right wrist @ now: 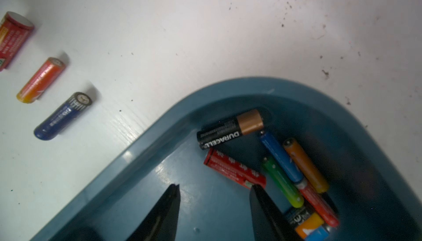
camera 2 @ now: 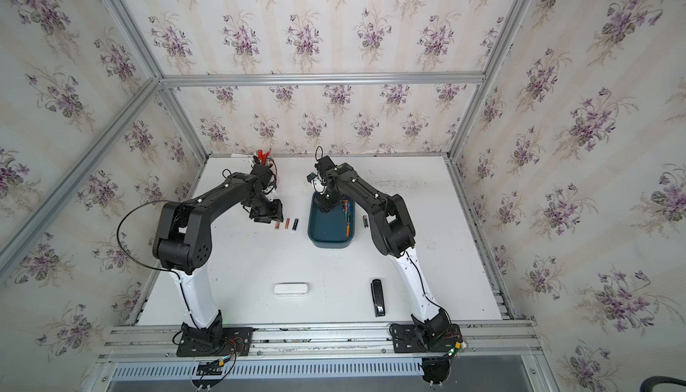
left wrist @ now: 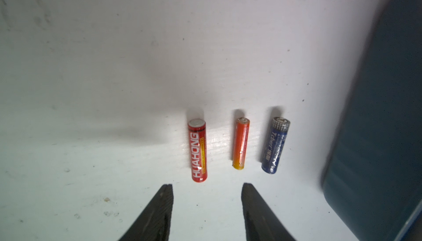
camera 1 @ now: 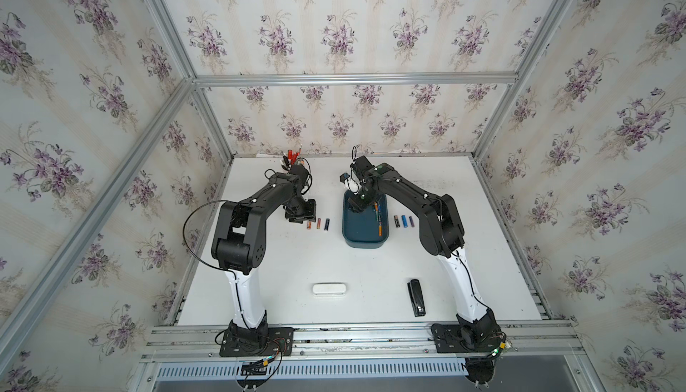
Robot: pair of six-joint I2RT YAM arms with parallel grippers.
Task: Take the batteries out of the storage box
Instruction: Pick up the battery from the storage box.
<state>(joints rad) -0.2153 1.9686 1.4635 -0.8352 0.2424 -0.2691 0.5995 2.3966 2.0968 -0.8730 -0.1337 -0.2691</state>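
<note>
The right tool [right wrist: 214,187] hangs inside the storage box [right wrist: 159,125], jaws parted with nothing between them, tips low over the bare teal floor. Just ahead of the tips lies a red battery [right wrist: 235,169], one end beside or against one fingertip [right wrist: 257,190]; I cannot tell whether they touch. Its long axis runs nearly along the line on which the jaws close, only slightly slanted. A straight squeeze would therefore, as I judge it, meet the battery end-on, so the wrist wants a turn until the jaws straddle its narrow body. Beyond it a black and copper Duracell battery [right wrist: 229,129] lies much the same way. Off to one side a cluster of batteries [right wrist: 282,182] crowds together near the wall.

In a top view the storage box [camera 1: 362,236] sits just right of the frame's middle, with the batteries along its right wall and the right tool at its upper end. The left tool [left wrist: 207,185], likewise open and empty, hovers over the tabletop [left wrist: 91,91] left of the box. A row of three batteries [left wrist: 241,144] lies just ahead of it, each apart from the next. The right arm is the nearer one, and by my reading the pick is its to make
</note>
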